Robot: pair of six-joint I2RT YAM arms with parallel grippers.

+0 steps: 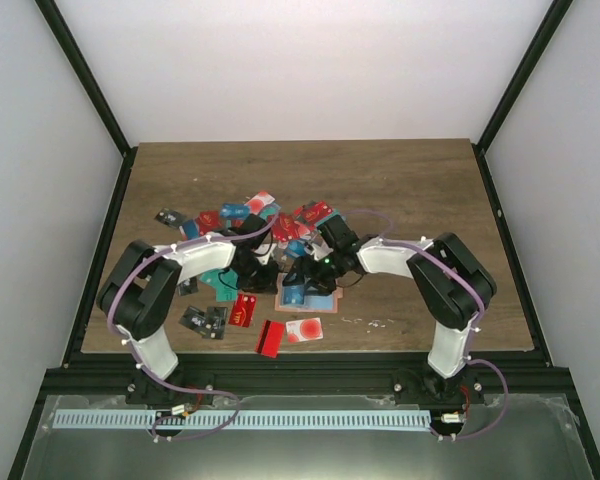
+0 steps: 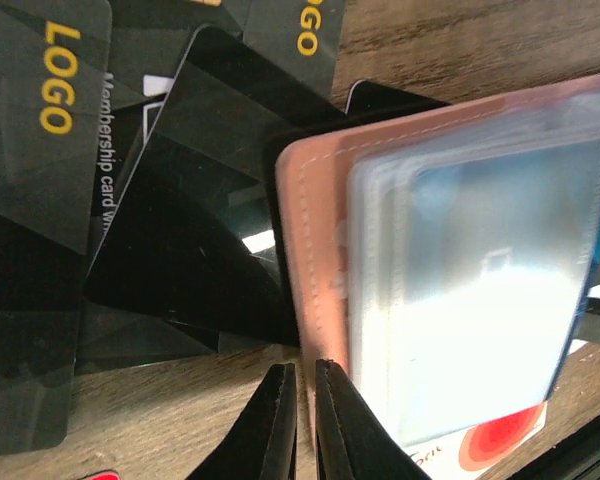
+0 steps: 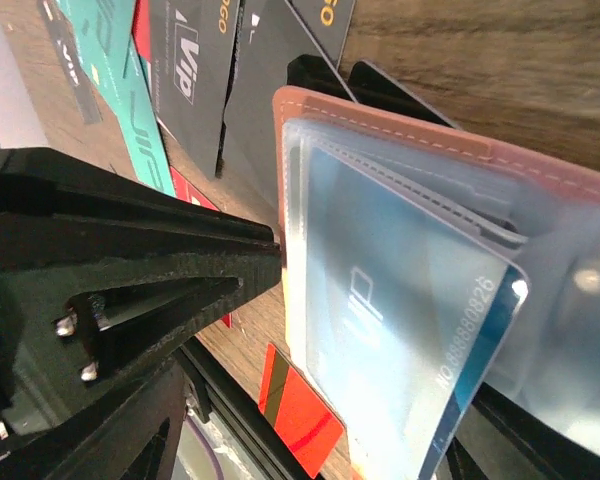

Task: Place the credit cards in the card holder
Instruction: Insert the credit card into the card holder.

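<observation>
Tan leather of the card holder (image 1: 310, 296) lying open on the desk (image 1: 400, 190), near the front edge, with loose credit cards (image 1: 250, 215) heaped behind and beside it. Left hand (image 2: 298, 420) low, reaching in from the left, pinching the holder's stitched edge. Right hand (image 3: 380, 350) angled in from the right, spread wide around a blue card (image 3: 410, 330) sitting partway in a clear sleeve.
</observation>
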